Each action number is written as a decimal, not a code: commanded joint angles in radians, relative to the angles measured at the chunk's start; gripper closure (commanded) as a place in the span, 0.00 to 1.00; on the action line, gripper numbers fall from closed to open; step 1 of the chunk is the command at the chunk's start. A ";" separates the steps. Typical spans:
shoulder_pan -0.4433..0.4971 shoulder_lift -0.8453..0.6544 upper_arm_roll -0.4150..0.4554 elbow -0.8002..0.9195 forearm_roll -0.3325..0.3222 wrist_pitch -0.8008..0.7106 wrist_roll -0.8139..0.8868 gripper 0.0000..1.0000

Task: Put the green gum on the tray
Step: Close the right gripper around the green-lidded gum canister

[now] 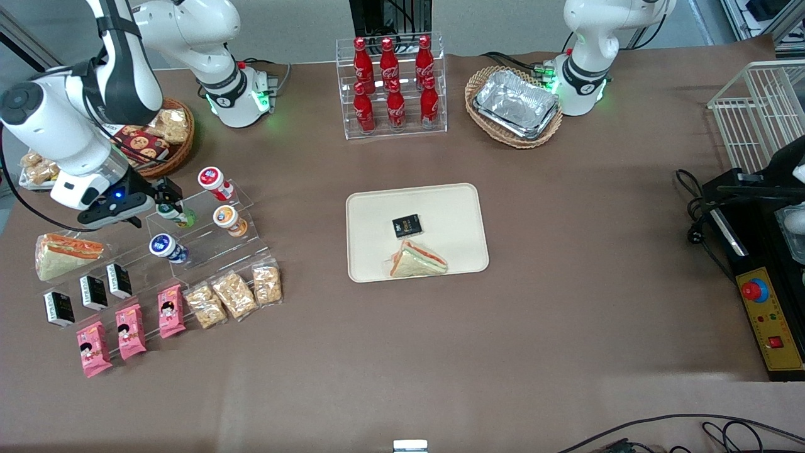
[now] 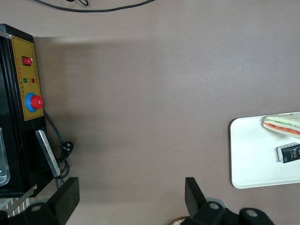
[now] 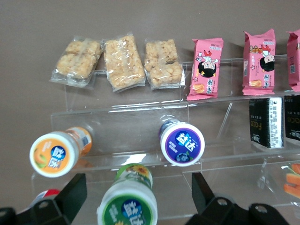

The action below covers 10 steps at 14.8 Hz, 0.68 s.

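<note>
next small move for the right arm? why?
Probably ease the gripper down around the green gum and close. The jaws stand open on either side of the bottle, which sits on the clear stepped stand beside the orange-labelled bottle; nothing is gripped yet. The tray comes after.

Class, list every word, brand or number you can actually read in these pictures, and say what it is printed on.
"Coca-Cola": white script on the red bottles in the clear rack.
"Foce", roughly: on the black packet; uncertain.
Green gum, blue-lidded bottle and orange-lidded bottle: "益达" on the lids.
Pink packets: small print unreadable.
The gripper hangs open around the green gum; the tray has no text.
</note>
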 commanded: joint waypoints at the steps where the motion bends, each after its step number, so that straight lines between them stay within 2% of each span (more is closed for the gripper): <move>1: 0.001 -0.001 -0.009 -0.062 0.006 0.075 -0.017 0.00; 8: 0.002 -0.008 -0.060 -0.093 0.005 0.076 -0.080 0.00; 10: 0.002 -0.008 -0.060 -0.098 0.005 0.076 -0.075 0.04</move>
